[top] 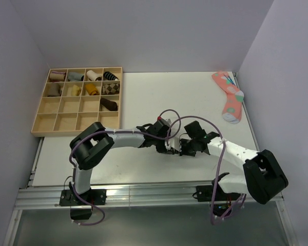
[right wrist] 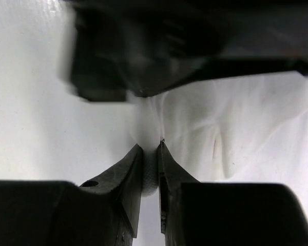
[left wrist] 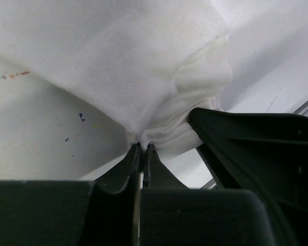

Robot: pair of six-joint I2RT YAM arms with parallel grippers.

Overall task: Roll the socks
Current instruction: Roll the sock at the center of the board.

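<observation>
The white socks (left wrist: 143, 66) lie bunched on the white table, mid-front, and are almost wholly hidden under the two grippers in the top view. My left gripper (left wrist: 142, 146) is shut, pinching a fold of the sock fabric at its tips. My right gripper (right wrist: 150, 149) faces it from the right, jaws closed on another fold of the socks (right wrist: 220, 123), with knit fabric showing between its fingers. In the top view the left gripper (top: 167, 143) and right gripper (top: 185, 147) nearly touch. Each wrist view shows the other gripper's black body close by.
A wooden compartment tray (top: 56, 120) stands at the back left, with several tan, grey, brown and black sock rolls in its far rows. A coral-pink dotted sock (top: 229, 97) lies at the back right. A metal rail (top: 143, 195) runs along the near edge.
</observation>
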